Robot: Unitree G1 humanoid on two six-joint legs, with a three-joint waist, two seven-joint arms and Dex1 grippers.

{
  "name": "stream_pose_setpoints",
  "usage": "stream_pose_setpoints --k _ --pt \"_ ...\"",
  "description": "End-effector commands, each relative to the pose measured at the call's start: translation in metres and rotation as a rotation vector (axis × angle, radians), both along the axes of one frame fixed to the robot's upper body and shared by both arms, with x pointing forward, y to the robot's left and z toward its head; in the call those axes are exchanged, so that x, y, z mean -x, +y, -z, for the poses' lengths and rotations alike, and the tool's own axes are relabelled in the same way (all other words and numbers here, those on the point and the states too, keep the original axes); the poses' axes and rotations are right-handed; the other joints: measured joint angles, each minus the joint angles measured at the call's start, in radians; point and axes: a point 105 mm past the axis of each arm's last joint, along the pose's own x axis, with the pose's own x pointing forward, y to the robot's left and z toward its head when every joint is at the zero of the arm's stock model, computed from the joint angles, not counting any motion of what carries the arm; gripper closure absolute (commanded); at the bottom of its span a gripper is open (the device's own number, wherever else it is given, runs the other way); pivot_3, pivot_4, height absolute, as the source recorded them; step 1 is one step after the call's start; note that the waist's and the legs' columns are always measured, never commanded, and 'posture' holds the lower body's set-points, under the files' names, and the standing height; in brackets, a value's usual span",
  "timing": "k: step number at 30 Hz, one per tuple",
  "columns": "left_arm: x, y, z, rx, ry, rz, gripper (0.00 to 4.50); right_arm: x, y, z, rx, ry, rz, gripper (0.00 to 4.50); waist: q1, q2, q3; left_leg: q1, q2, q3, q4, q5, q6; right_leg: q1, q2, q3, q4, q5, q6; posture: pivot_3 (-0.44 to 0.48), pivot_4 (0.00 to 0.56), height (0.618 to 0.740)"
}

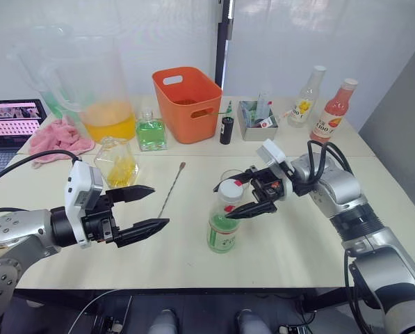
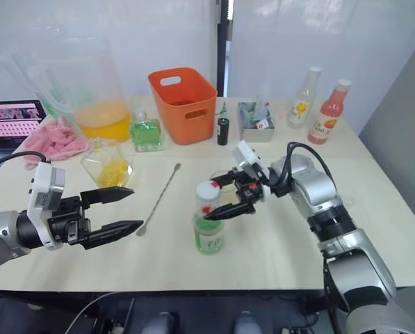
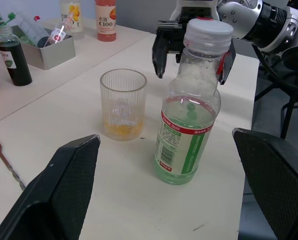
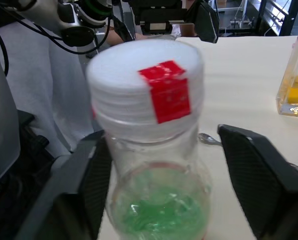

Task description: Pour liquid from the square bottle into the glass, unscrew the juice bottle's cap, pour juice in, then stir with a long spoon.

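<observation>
1. Nearest the head camera: left claw [image 1: 142, 208], fingers spread wide and empty, hovering low over the tabletop [image 1: 297, 243], near the juice bottle [image 1: 223, 226] on its left but not touching.
2. Juice bottle stands upright at the front middle of the tabletop, cap [image 1: 229, 188] on, pale green liquid filling roughly the lower half.
3. Right claw [image 1: 252, 191] sits at cap height, fingers parted, one either side of the cap; the right wrist view shows a gap on both sides, so no grip yet.
4. Handling, as judged: thin plastic, light, part-full, so it will likely dent under a hard squeeze and spin or tip if the cap is twisted unsupported. Best hold is the labelled body for the left claw, the ribbed cap rim for the right.
5. Glass [image 3: 123, 103] stands just behind the juice bottle, a little yellow liquid in the bottom.
6. Long spoon [image 1: 171, 189] lies flat between the left claw and the juice bottle, untouched.
7. Square bottle [image 1: 115, 162] stands upright behind the left claw.
</observation>
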Motion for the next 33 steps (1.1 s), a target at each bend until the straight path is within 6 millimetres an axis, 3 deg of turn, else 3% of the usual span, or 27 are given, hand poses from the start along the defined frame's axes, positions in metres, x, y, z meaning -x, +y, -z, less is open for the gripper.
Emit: stream_pose_setpoints --k 1,3,4,12,18,24,33 --pt "0.003 -0.002 -0.008 -0.012 -0.037 0.018 0.0 0.012 -0.006 -0.013 -0.02 -0.004 -0.069 2.57 0.0 0.0 0.0 0.0 0.0 0.0 0.0 0.0 0.0 0.0 0.0 0.0 0.0 0.0 0.0 0.0 0.15 0.74" --pt "0.002 -0.003 -0.007 -0.012 -0.035 0.026 0.0 0.015 -0.009 -0.013 -0.026 0.002 -0.065 3.13 0.001 0.0 0.0 0.0 0.0 0.0 0.0 0.0 0.0 0.0 0.0 0.0 0.0 0.0 0.0 0.0 0.15 0.74" --pt "0.002 -0.004 -0.007 -0.012 -0.033 0.033 0.0 0.017 -0.012 -0.013 -0.032 0.001 -0.06 3.19 0.001 0.0 0.0 0.0 0.0 0.0 0.0 0.0 0.0 0.0 0.0 0.0 0.0 0.0 0.0 0.0 0.15 0.74" --pt "-0.003 -0.008 -0.007 -0.003 -0.029 0.065 0.0 0.024 -0.017 -0.016 -0.076 -0.02 0.007 3.19 0.0 0.0 0.0 0.0 0.0 0.0 0.0 0.0 0.0 -0.001 0.0 0.0 0.0 0.0 0.001 0.0 0.15 0.74" --pt "-0.015 -0.021 -0.006 0.033 -0.015 0.16 0.0 0.049 -0.016 -0.019 -0.113 -0.013 0.313 3.19 0.026 0.0 0.0 -0.006 0.0 0.0 0.001 0.0 0.0 -0.005 0.0 0.0 0.001 0.0 0.003 0.0 0.15 0.74" --pt "-0.029 -0.032 -0.003 0.042 -0.004 0.255 0.0 0.055 -0.014 -0.018 -0.162 -0.064 0.67 3.19 0.028 -0.001 0.0 -0.01 0.0 0.0 0.002 0.0 -0.001 -0.011 0.0 0.0 0.003 0.002 0.003 0.0 0.15 0.74" --pt "-0.038 -0.042 -0.002 0.034 0.009 0.36 0.0 0.063 -0.012 -0.011 -0.218 -0.062 0.927 3.19 0.028 -0.001 -0.001 -0.012 0.0 -0.001 0.002 0.001 -0.001 -0.011 0.0 0.0 0.002 0.002 0.003 0.0 0.15 0.74"
